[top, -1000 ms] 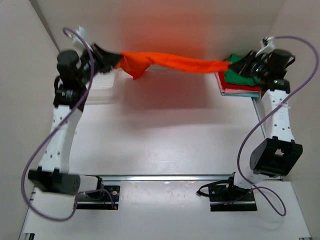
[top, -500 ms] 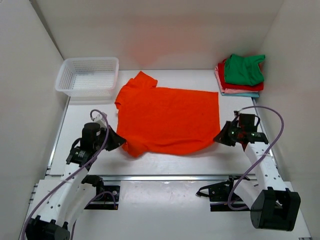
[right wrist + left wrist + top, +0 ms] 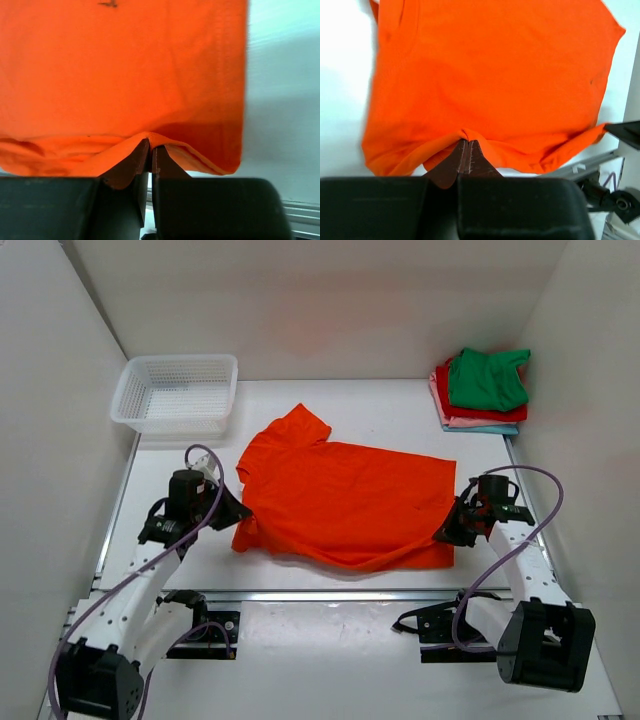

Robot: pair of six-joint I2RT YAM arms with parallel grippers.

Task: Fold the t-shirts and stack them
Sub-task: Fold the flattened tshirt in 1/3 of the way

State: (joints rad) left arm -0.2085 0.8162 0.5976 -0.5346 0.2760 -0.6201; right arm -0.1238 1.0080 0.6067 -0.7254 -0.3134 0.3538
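Left claw (image 3: 242,511), right claw (image 3: 439,537) on orange t-shirt (image 3: 340,500)

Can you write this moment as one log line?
left hand: shut on bright orange cloth t-shirt | right hand: shut on it | t-shirt: spread on table

The top camera looks down from above and behind the arm bases (image 3: 205,628) and takes in the whole surface (image 3: 380,415). The left wrist camera sits just behind the left fingers (image 3: 451,169), the right one behind the right fingers (image 3: 127,170). Both look closely along them. All three views share the orange t-shirt (image 3: 340,502).
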